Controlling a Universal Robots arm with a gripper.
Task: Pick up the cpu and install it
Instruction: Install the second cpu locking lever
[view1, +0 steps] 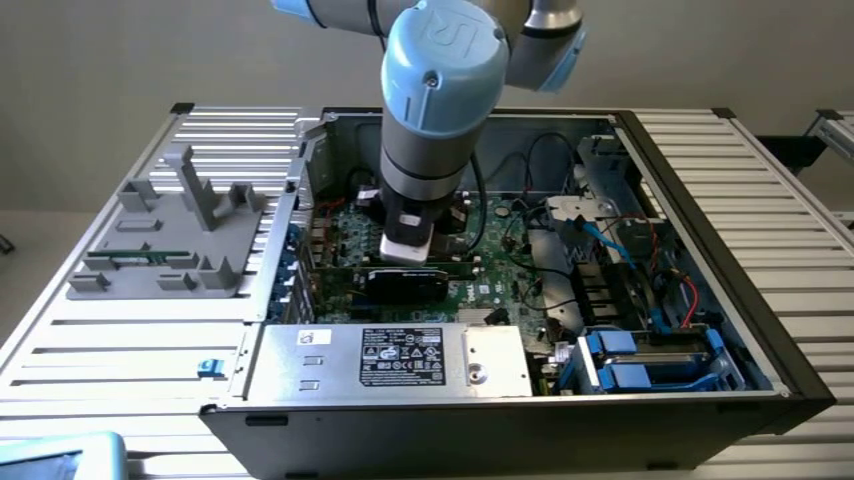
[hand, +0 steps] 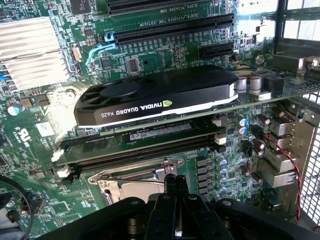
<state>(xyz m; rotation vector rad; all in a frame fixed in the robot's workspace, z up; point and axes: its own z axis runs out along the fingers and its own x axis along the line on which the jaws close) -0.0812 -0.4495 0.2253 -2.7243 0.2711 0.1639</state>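
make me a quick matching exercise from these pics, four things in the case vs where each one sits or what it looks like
Things:
1. graphics card
2. heatsink
3. power supply
4. tool

Descriptions:
A. silver box with a white label, at the case's near wall in the exterior view
B. black, shut, just above the socket bracket
C. black shroud with a round fan, standing in a slot
D. bare silver fins on the green board

Pairs: 1-C, 2-D, 3-A, 4-B
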